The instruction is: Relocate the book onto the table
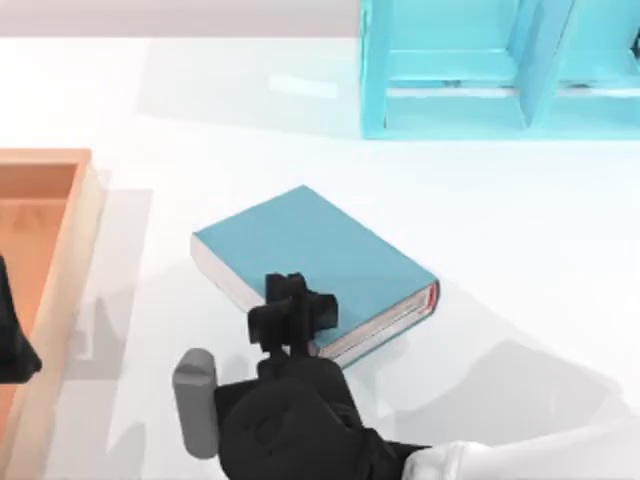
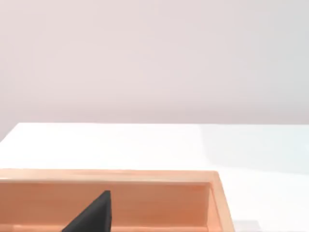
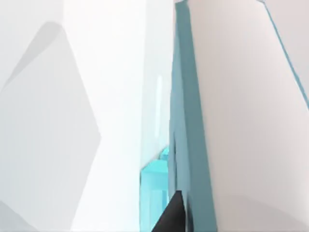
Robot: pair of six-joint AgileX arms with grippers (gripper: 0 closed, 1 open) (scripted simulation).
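— Where is the book (image 1: 320, 262) right now?
— It is held by the right end effector above the white table (image 1: 520, 260), near the middle, teal cover facing up, with its white page edges and thin red trim facing the near side. The light blue shelf unit (image 1: 500, 70) is standing well apart at the far right.
— And the arms?
— The right end effector (image 1: 290, 312) is sitting at the book's near edge, over the cover, pinching the book. The left end effector (image 1: 12, 340) is hanging over the wooden tray (image 1: 60, 260) at the table's left side.
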